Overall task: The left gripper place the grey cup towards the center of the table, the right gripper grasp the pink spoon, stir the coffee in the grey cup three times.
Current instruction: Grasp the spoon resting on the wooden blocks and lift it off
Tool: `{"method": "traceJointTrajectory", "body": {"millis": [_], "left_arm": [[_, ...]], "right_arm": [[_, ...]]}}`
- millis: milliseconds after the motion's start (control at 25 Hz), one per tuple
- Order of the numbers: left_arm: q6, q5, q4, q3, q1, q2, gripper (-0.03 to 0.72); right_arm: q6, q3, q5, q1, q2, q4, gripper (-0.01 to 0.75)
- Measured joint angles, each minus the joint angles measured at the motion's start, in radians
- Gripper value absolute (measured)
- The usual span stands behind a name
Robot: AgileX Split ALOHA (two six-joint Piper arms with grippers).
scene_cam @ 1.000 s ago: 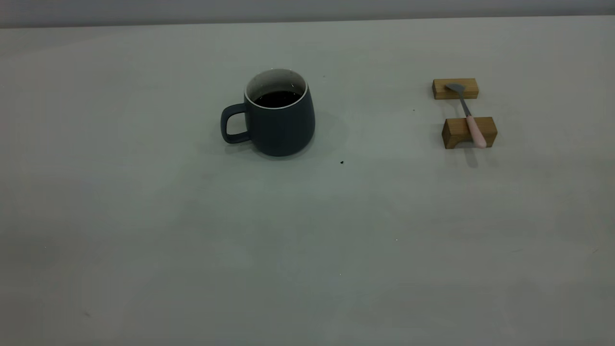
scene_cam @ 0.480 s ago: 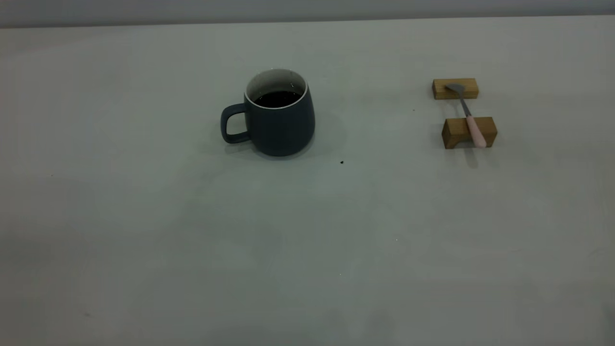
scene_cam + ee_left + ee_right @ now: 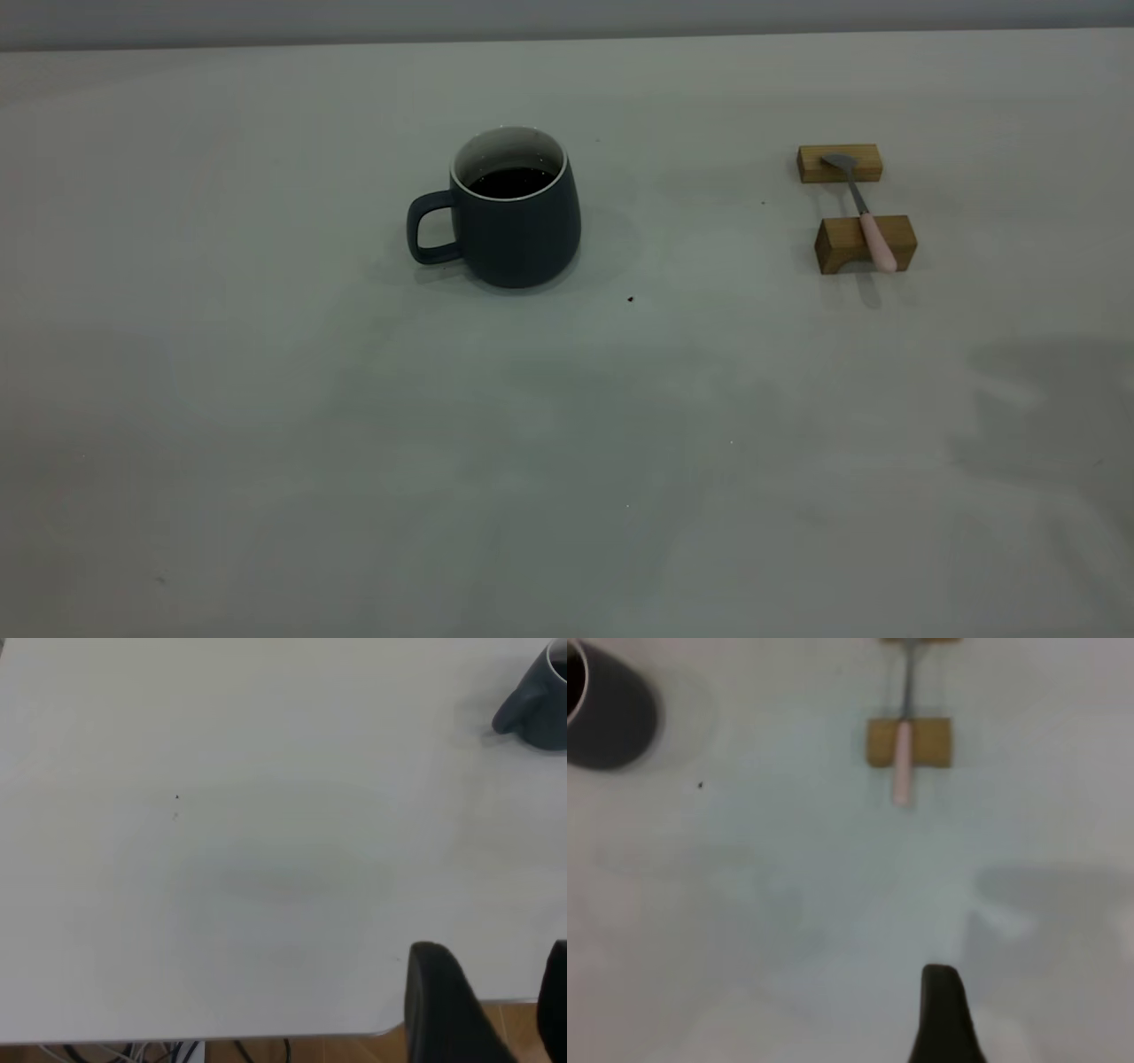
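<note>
The grey cup [image 3: 518, 226] stands upright near the table's [image 3: 567, 443] middle, handle to the left, with dark coffee [image 3: 512, 182] inside. The pink spoon [image 3: 859, 206] lies across two wooden blocks at the right, metal bowl on the far block, pink handle on the near one. Neither gripper appears in the exterior view. In the left wrist view my left gripper [image 3: 494, 948] is open and empty over the table's edge, far from the cup [image 3: 540, 695]. In the right wrist view my right gripper [image 3: 1041, 988] is open and empty, short of the spoon [image 3: 902, 771]; the cup [image 3: 611, 713] is off to one side.
The far block [image 3: 811, 164] and near block [image 3: 837, 244] hold the spoon off the table. A small dark speck [image 3: 630, 299] lies near the cup. A broad shadow [image 3: 1045, 416] covers the table's near right. Wooden floor and cables show past the table edge [image 3: 292, 1036].
A dark shadow has spread onto the near right of the table in the exterior view. The cup, spoon and blocks have not moved.
</note>
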Motion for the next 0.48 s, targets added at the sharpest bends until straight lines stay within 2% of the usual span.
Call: {"method": "traceJointTrajectory", "body": {"millis": [200,480], "left_arm": [[0.0,0.0,0.0,0.0,0.0,0.0,0.342],[0.0,0.0,0.0,0.0,0.0,0.0,0.342]], "right_arm": [[-0.017,-0.06,-0.113,0.103,0.234,0.02,0.582],[-0.017,-0.242,-0.119,0.165,0.542,0.004,0.582]]}}
